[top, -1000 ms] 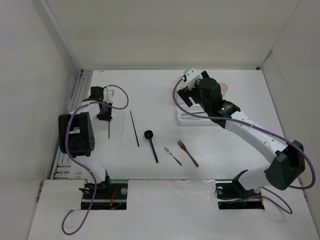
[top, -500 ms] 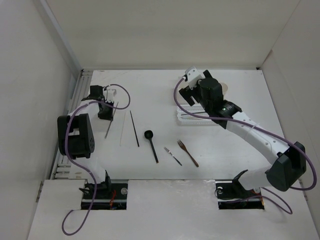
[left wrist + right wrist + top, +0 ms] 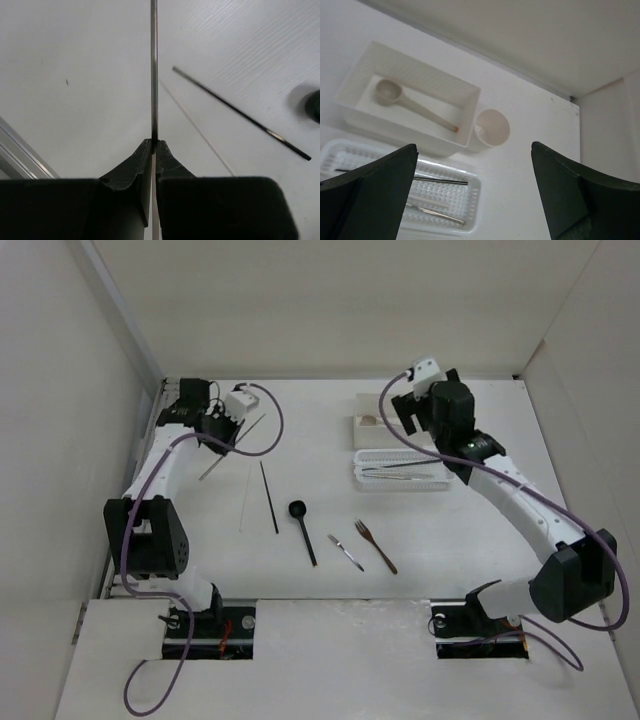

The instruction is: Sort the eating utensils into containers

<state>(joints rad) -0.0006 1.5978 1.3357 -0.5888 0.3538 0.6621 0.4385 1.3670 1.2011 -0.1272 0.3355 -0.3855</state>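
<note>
Pinched a chopstick in the left gripper jaws, near the far-left corner. Hovered with right gripper jaws spread above box, cup and basket, toward the far-right corner.

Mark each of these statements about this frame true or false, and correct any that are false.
1. The left gripper is shut on a thin chopstick. True.
2. The beige spoon lies in the mesh tray. False: it lies in the rectangular box.
3. The right gripper is open with nothing between its fingers. True.
4. The black spoon sits in the cup. False: it lies on the table, and nothing shows in the cup.
5. The brown fork has been put into a container. False: it lies on the table beside the silver fork.
</note>
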